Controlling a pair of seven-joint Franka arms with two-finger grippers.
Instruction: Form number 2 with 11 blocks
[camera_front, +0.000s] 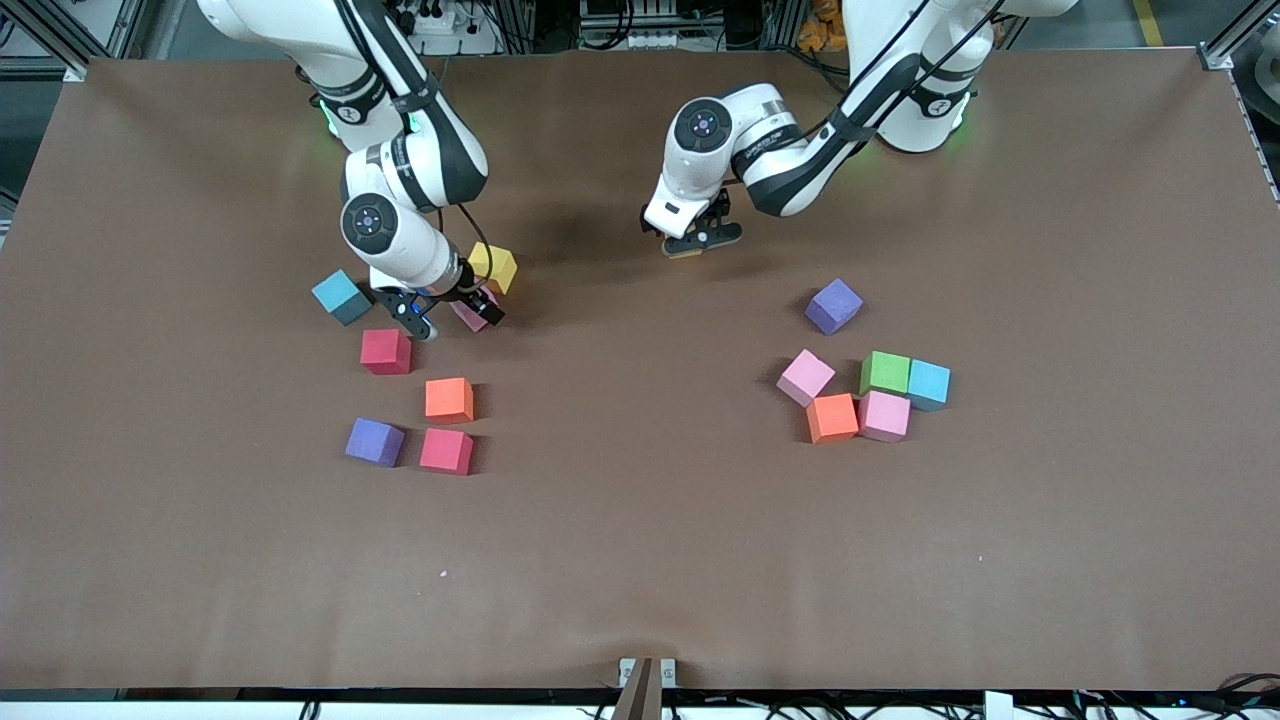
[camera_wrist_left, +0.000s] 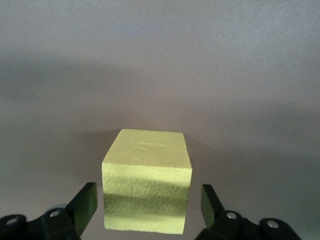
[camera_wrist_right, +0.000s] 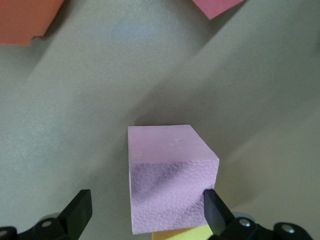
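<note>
Brown surface (camera_front: 640, 560), white-and-black arms; cubes scattered in pink (camera_front: 805, 377), orange (camera_front: 449, 400), red (camera_front: 386, 351), purple (camera_front: 833, 305), green (camera_front: 886, 373), yellow (camera_front: 494, 267), light blue (camera_front: 929, 384).

Even overhead light, soft shadows under arms; wrist views slightly soft, dimmer.

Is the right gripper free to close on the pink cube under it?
Probably yes: the right gripper is open above the pink cube, though a yellow cube sits close beside it.
</note>
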